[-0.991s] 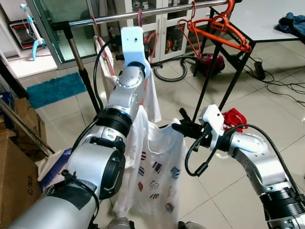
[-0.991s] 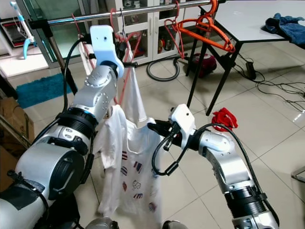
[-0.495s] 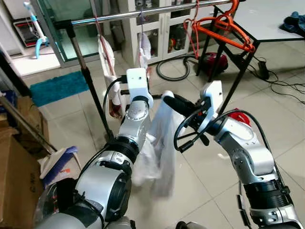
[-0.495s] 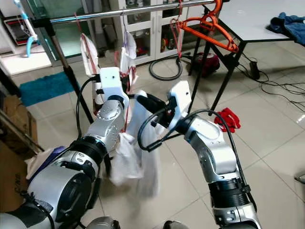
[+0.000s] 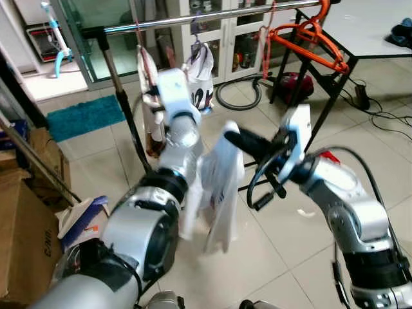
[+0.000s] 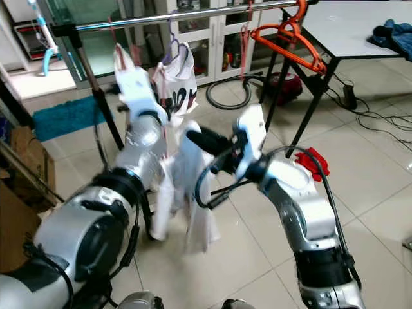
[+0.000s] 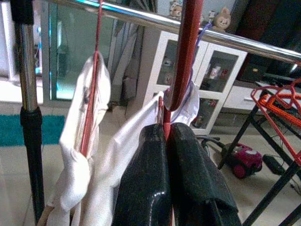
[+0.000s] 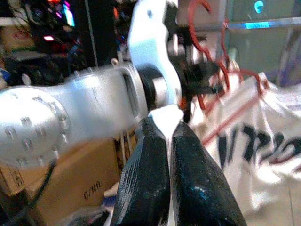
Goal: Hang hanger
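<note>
A red hanger (image 7: 181, 70) carries a white printed shirt (image 5: 222, 180). My left gripper (image 7: 164, 129) is shut on the hanger's neck, just below the steel rail (image 7: 188, 28). In the head views the left arm (image 5: 174, 122) reaches up toward that rail (image 5: 212, 16). To the right my right gripper (image 5: 232, 136) is shut on a fold of the shirt, and the white cloth (image 8: 164, 114) is pinched between its black fingers. The hanger's hook is hidden behind the left wrist in the head views.
Two other white garments (image 5: 201, 71) hang on the rail, and orange hangers (image 5: 315, 38) sit at its right end. The rack's black leg stands left of my left arm. Nearby are a white table (image 5: 360, 26), a red vacuum (image 5: 293, 84), cardboard boxes (image 5: 26, 238) and floor cables (image 5: 386, 119).
The left arm has moved down a little from the rail with the hanger. The shirt hangs bunched between both grippers. The right gripper keeps its pinch on the cloth. The head view has shifted slightly.
</note>
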`<state>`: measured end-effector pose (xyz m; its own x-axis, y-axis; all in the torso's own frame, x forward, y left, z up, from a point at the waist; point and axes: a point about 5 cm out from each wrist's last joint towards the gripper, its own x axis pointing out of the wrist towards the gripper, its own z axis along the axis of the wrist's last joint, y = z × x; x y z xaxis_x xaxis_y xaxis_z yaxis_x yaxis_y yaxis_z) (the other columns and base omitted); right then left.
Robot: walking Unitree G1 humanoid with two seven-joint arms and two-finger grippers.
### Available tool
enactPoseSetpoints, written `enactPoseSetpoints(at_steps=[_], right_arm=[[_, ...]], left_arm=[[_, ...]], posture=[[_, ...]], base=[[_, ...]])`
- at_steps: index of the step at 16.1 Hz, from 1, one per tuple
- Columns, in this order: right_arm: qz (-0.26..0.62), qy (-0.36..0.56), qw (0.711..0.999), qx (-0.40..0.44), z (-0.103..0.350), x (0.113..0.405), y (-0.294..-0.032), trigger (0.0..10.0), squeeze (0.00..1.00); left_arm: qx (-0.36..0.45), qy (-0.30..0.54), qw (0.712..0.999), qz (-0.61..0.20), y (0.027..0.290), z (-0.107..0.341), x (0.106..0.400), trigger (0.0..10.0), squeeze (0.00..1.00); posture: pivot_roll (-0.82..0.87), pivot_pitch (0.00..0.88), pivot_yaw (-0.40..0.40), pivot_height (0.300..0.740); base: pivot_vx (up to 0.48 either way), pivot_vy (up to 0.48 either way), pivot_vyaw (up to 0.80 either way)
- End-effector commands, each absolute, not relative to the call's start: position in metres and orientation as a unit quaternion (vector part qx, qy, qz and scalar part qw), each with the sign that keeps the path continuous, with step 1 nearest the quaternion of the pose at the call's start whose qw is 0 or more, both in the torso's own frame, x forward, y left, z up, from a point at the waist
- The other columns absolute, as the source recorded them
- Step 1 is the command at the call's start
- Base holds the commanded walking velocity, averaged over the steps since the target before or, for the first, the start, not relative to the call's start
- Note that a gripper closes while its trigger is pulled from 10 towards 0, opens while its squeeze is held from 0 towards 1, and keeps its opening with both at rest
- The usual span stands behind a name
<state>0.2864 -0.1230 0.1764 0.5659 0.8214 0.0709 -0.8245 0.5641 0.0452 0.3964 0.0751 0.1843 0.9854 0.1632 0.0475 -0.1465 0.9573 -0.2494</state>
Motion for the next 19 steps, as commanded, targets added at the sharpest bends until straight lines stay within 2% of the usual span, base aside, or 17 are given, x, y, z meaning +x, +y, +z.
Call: enactPoseSetpoints(at_steps=[1,2,6,10,11,16,19], right_arm=[[0.465,-0.033,0.884,0.024,0.180,0.288,-0.123,10.0,0.00],[0.452,-0.022,0.892,0.015,0.173,0.289,-0.126,10.0,0.00],[0.396,-0.005,0.918,0.000,0.156,0.299,-0.137,10.0,0.00],[0.376,0.002,0.926,0.011,0.151,0.302,-0.147,10.0,0.00],[0.374,-0.002,0.927,0.018,0.153,0.304,-0.148,10.0,0.00],[0.351,-0.008,0.936,0.016,0.160,0.311,-0.163,10.0,0.00],[0.362,-0.003,0.932,0.014,0.160,0.310,-0.166,10.0,0.00]], left_arm=[[-0.145,-0.046,0.985,0.082,0.075,0.192,0.398,10.0,0.00],[-0.156,-0.059,0.984,0.059,0.067,0.197,0.397,10.0,0.00],[-0.071,-0.099,0.990,-0.067,0.036,0.197,0.386,10.0,0.00],[-0.020,-0.119,0.976,-0.182,0.020,0.194,0.373,10.0,0.00],[-0.007,-0.116,0.971,-0.208,0.019,0.192,0.371,10.0,0.00],[0.036,-0.108,0.965,-0.238,0.036,0.180,0.367,10.0,0.00],[0.032,-0.102,0.972,-0.209,0.052,0.180,0.371,10.0,0.00]], posture=[[-0.02,0.000,0.060,0.740],[-0.01,0.000,0.059,0.740],[-0.01,0.000,0.058,0.740],[0.00,0.000,0.056,0.740],[0.00,0.000,0.056,0.740],[0.01,0.000,0.051,0.740],[0.01,0.000,0.046,0.740]], base=[[0.000,0.000,0.00],[0.000,0.000,0.00],[0.000,0.000,0.00],[0.000,0.000,0.00],[0.000,0.000,0.00],[0.000,0.000,0.00],[0.000,0.000,0.00]])
